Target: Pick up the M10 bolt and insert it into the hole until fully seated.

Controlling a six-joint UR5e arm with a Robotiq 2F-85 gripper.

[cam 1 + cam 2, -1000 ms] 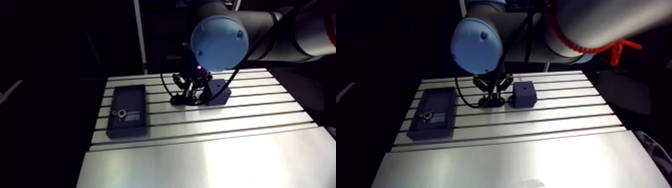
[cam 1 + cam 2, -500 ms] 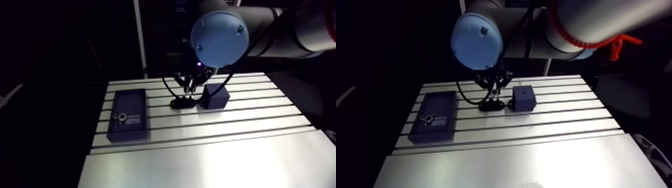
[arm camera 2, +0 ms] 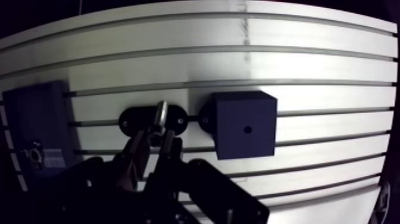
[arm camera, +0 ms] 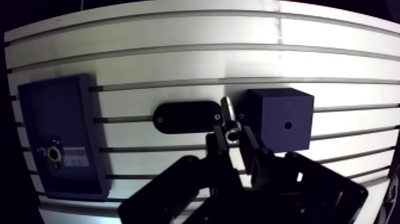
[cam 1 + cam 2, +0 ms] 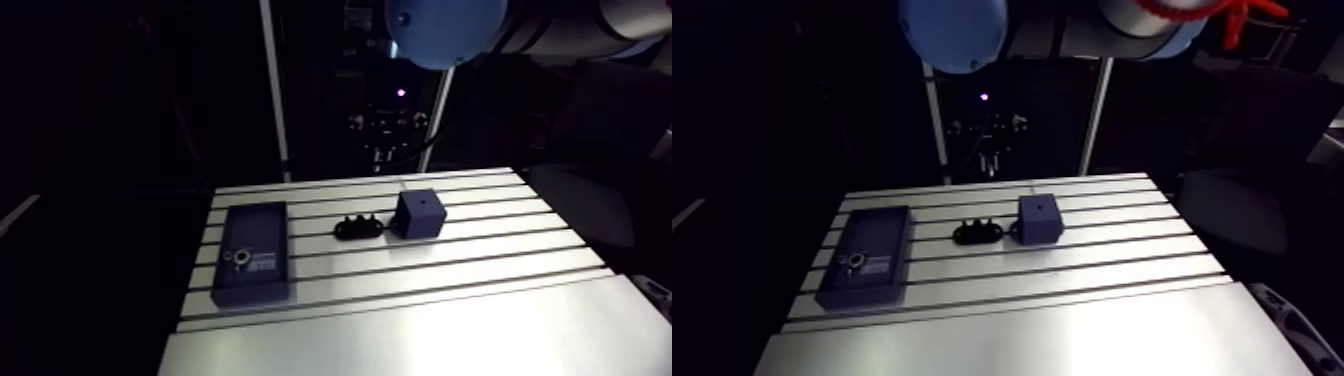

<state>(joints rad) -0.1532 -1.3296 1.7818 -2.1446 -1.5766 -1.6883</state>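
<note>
In the wrist view my gripper (image 4: 231,138) is shut on the M10 bolt (image 4: 228,116), a silvery shaft that sticks out past the fingertips. It hangs high above the table. Below it, between a black oval holder (image 4: 186,116) and a dark blue cube (image 4: 280,119), the slotted table shows. The cube has a small hole (image 4: 287,125) in its upper face. In the arm view the gripper (image 5: 385,130) is a dark shape above the table's far edge, behind the holder (image 5: 358,226) and the cube (image 5: 418,213).
A dark blue flat tray (image 5: 253,253) lies at the table's left, with a small metal ring (image 5: 238,257) and a label on it. The slotted aluminium table (image 5: 450,270) ends in a smooth plate (image 5: 420,335) near the front.
The gripper, earlier down at the black holder, has risen well above the table with the bolt in it. The arm camera rose too, so the whole view shifted.
</note>
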